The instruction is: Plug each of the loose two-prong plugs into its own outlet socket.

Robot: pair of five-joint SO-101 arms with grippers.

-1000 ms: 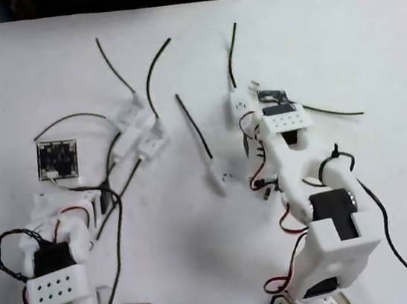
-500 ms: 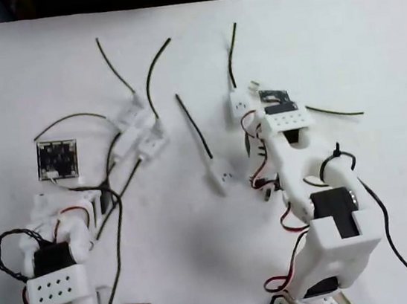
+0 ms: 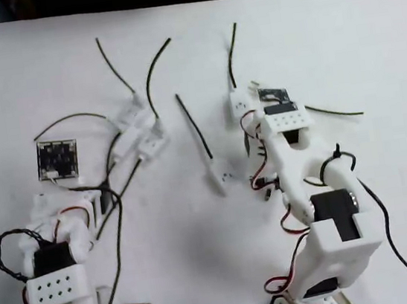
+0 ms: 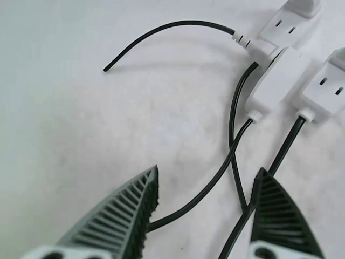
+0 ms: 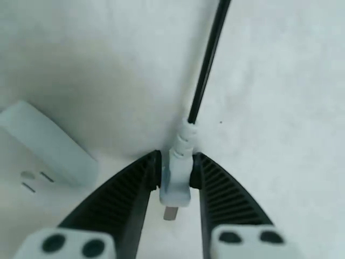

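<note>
My right gripper [image 5: 175,162] is shut on a white two-prong plug [image 5: 176,181]; its black cord [image 5: 207,59] runs away over the table. A white outlet socket [image 5: 48,148] with two slots lies close beside that plug, apart from it. From above, the right gripper [image 3: 271,96] stands next to this socket [image 3: 238,104]. My left gripper [image 4: 205,186] is open, low over black cords [image 4: 232,156], short of a cluster of white sockets [image 4: 280,75]. The cluster [image 3: 137,131] lies left of centre, and the left gripper [image 3: 101,199] hangs near the table's front left.
Another white connector [image 3: 220,172] with a black cord lies loose in the table's middle. A small dark circuit board [image 3: 58,157] sits at the left. A thin black cord [image 3: 333,112] trails right of the right gripper. Cords cross in front of the left arm [image 3: 52,254].
The right arm has shifted very slightly; the loose white connector in the middle has not turned. The left arm has kept still.
</note>
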